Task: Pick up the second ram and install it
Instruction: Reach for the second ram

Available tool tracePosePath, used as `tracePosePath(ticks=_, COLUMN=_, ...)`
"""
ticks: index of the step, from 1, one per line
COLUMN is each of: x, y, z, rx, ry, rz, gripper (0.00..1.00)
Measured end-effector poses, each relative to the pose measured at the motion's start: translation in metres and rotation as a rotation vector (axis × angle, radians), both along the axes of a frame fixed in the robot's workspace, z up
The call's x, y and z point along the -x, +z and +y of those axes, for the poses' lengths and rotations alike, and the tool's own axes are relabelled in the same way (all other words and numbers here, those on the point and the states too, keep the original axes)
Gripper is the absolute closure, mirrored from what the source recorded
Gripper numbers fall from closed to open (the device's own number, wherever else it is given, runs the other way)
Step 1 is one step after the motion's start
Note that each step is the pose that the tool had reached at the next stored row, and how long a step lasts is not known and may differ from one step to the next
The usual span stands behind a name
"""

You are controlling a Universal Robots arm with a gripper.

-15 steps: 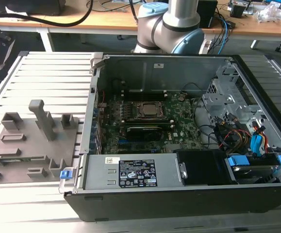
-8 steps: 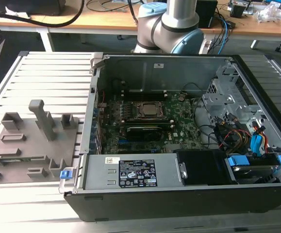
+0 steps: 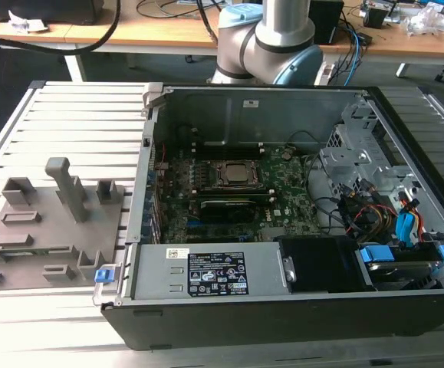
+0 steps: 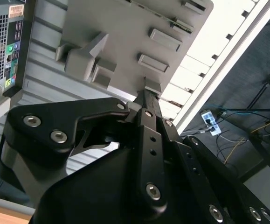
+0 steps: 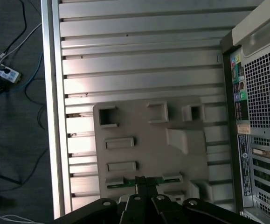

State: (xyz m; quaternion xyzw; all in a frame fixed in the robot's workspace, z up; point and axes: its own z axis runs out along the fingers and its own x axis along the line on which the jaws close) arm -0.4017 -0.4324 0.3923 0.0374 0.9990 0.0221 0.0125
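The second ram (image 5: 128, 182) is a thin green stick lying in a slot of the grey holder plate (image 5: 139, 126), between two small end blocks. In the second wrist view the second ram (image 4: 180, 24) runs along the plate's far edge. My gripper (image 5: 145, 180) hangs high over the plate, its black fingers together with nothing between them. From this height the fingertips line up over the stick's middle without touching it. In the second wrist view the gripper (image 4: 145, 91) points at the plate's edge. The holder plate (image 3: 53, 238) lies at the exterior view's left, beside the open computer case.
The open computer case (image 3: 245, 107) shows its motherboard (image 3: 283, 184), a grey power supply (image 3: 214, 272) and cables with blue connectors (image 3: 406, 230). The case's rear panel (image 5: 260, 116) stands beside the plate. A ribbed metal table (image 5: 139, 46) carries both. A power strip (image 5: 2, 72) lies on the floor.
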Motion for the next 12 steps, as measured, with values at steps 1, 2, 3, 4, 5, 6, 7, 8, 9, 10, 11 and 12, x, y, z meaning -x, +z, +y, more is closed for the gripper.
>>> tracePosePath(ticks=1, x=0.0, y=0.0, z=-0.0035, rx=0.0, ry=0.0, rz=0.0001, gripper=0.89)
tracePosePath(ticks=2, x=0.0, y=-0.0001, z=-0.0064, rx=0.0001, ry=0.0, rz=0.0, gripper=0.89)
tracePosePath(ticks=3, x=0.0, y=-0.0002, z=-0.0094, rx=0.0, ry=0.0, rz=0.0, gripper=0.89)
tracePosePath(ticks=4, x=0.0, y=-0.0002, z=-0.011, rx=0.0, ry=0.0, rz=0.0, gripper=0.89)
tracePosePath(ticks=5, x=0.0, y=-0.0002, z=-0.0121, rx=0.0, ry=0.0, rz=0.0, gripper=0.89)
tracePosePath(ticks=6, x=-0.001, y=-0.0003, z=-0.014, rx=0.0, ry=0.0, rz=0.0001, gripper=0.89)
tracePosePath(ticks=7, x=-0.001, y=-0.0004, z=-0.0166, rx=0.0, ry=0.0, rz=0.0, gripper=0.89)
tracePosePath(ticks=8, x=-0.001, y=-0.0004, z=-0.0179, rx=0.0, ry=0.0, rz=0.0, gripper=0.89)
tracePosePath(ticks=9, x=-0.001, y=-0.0005, z=-0.0189, rx=0.0, ry=0.0, rz=0.0, gripper=0.89)
tracePosePath(ticks=10, x=-0.001, y=-0.0005, z=-0.0206, rx=0.0, ry=0.0, rz=0.0, gripper=0.89)
tracePosePath(ticks=11, x=-0.001, y=-0.0006, z=-0.0224, rx=0.0, ry=0.0, rz=0.0001, gripper=0.89)
tracePosePath(ticks=12, x=-0.001, y=-0.0007, z=-0.0235, rx=0.0, ry=0.0, rz=0.0, gripper=0.89)
